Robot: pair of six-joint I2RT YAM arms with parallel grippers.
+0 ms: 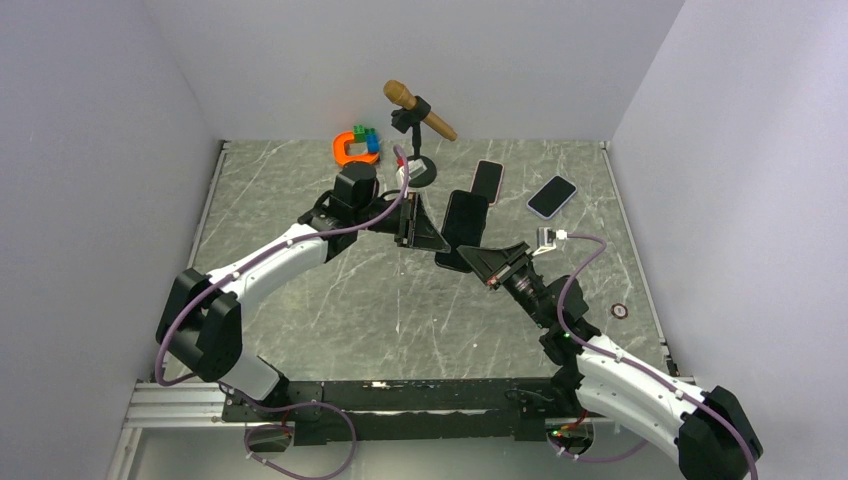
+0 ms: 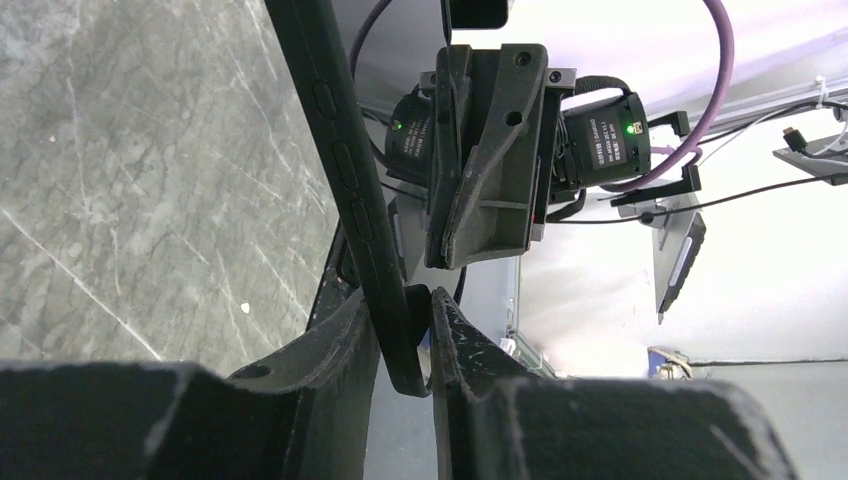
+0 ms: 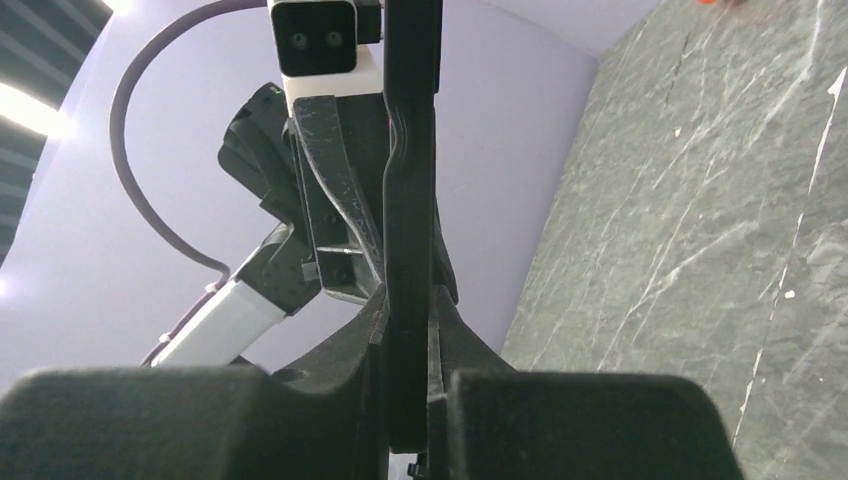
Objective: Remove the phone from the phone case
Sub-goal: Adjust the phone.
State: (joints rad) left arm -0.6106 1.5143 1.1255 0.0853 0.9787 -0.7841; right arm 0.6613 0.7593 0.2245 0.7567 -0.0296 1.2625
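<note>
A black phone case (image 1: 462, 230) with the phone inside is held up off the table between both arms; I cannot tell phone from case in the top view. My left gripper (image 1: 415, 222) comes at it from the left. In the left wrist view its fingers (image 2: 350, 340) press on both sides of the case's curved corner lip (image 2: 400, 330), below the side buttons. My right gripper (image 1: 490, 262) holds the lower end. Seen edge-on in the right wrist view, the case (image 3: 410, 200) is clamped between the shut right gripper (image 3: 408, 345).
Two other phones lie flat at the back right, one with a pinkish rim (image 1: 487, 181) and one with a white rim (image 1: 552, 196). A microphone on a stand (image 1: 420, 112) and an orange, green and blue toy (image 1: 356, 146) sit at the back. A small ring (image 1: 620, 311) lies far right.
</note>
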